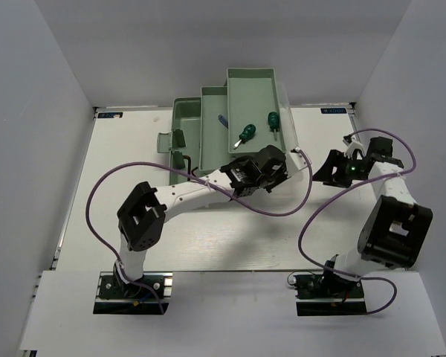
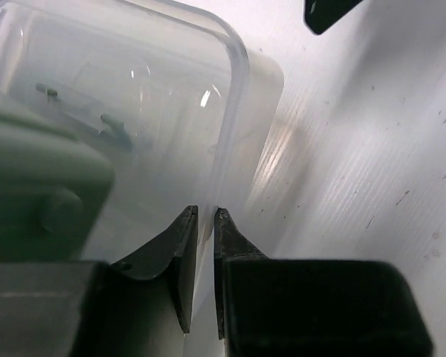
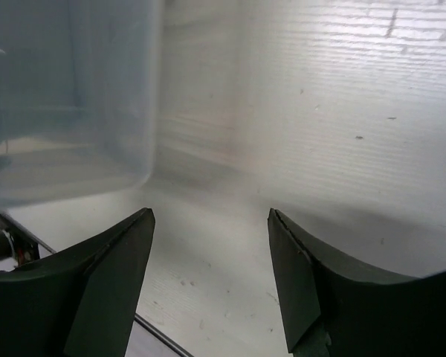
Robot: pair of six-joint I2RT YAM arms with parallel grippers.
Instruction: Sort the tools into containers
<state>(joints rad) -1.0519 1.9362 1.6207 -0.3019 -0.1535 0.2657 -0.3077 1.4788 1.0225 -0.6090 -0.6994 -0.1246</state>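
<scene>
1. left gripper point(image 2: 205, 214): reached across to the near right corner of the toolbox point(image 1: 184, 111); fingers drawn almost together, pinched on the thin rim of the translucent lid point(image 2: 134, 89), as far as the wrist view tells
   Hazard: shallow hold at the fingertips only; likely to slip off the smooth plastic under any pull off-line, with the lid dropping back and jolting the stack

2. right gripper point(image 3: 208, 216): just right of the lid, over bare table point(image 3: 342, 111); fingers wide apart, nothing between them
   Hazard: liable to strike the lid edge or the left wrist if brought in during a swing of the lid; purple cable point(image 1: 282, 212) looped between the two arms, apt to snag

3. trays point(image 1: 251, 82): pale mint-green, stepped out sideways
   - hex key point(image 1: 187, 161): low on the left side; exact compartment not clear
   - blue-handled screwdriver point(image 1: 223, 120): at the seam of middle and right trays; which one not clear
   - stubby screwdrivers point(image 1: 244, 134): two, both in the right tray, near each other
   Hazard: loose, round-handled contents, prone to roll or cross between compartments on any jolt; possibly trapped if the stepped trays fold in
</scene>
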